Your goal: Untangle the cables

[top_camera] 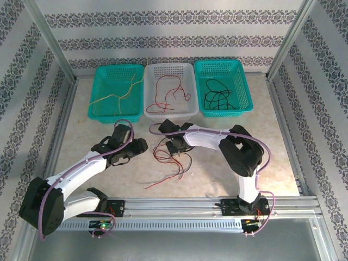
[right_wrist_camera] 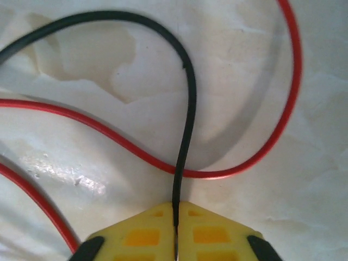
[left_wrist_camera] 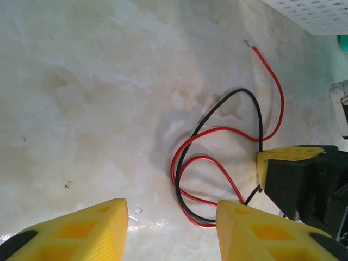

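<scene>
Marbled beige tabletop (top_camera: 217, 179) carries the tangle: a red cable (right_wrist_camera: 109, 130) and a black cable (right_wrist_camera: 189, 92) loop over each other near the middle, on the near side of the white basket (top_camera: 169, 66). My right gripper (right_wrist_camera: 175, 220) is pinched fully together on the black cable, which runs straight out from between its yellow tips. My left gripper (left_wrist_camera: 171, 228) hovers just left of the loops, jaws partly apart, nothing between them. At the far edge, the left teal basket (top_camera: 119, 67) holds a tan cable (top_camera: 122, 97), and the right teal basket (top_camera: 220, 62) holds more black cables (top_camera: 217, 98).
</scene>
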You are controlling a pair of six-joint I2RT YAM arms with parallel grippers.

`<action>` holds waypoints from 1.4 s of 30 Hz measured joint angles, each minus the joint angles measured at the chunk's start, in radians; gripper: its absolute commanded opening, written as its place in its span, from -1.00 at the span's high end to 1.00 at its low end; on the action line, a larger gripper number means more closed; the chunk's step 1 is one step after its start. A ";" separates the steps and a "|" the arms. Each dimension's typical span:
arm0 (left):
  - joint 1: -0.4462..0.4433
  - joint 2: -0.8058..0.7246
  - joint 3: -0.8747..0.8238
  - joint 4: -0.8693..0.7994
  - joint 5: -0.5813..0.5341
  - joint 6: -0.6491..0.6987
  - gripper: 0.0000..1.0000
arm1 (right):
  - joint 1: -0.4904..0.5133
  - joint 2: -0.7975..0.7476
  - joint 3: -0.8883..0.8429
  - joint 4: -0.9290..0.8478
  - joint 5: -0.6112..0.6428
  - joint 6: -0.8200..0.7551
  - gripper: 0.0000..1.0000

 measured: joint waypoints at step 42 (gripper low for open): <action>0.001 0.259 0.164 1.057 0.436 -0.192 -0.44 | 0.039 -0.805 0.100 -0.072 0.086 -0.105 1.00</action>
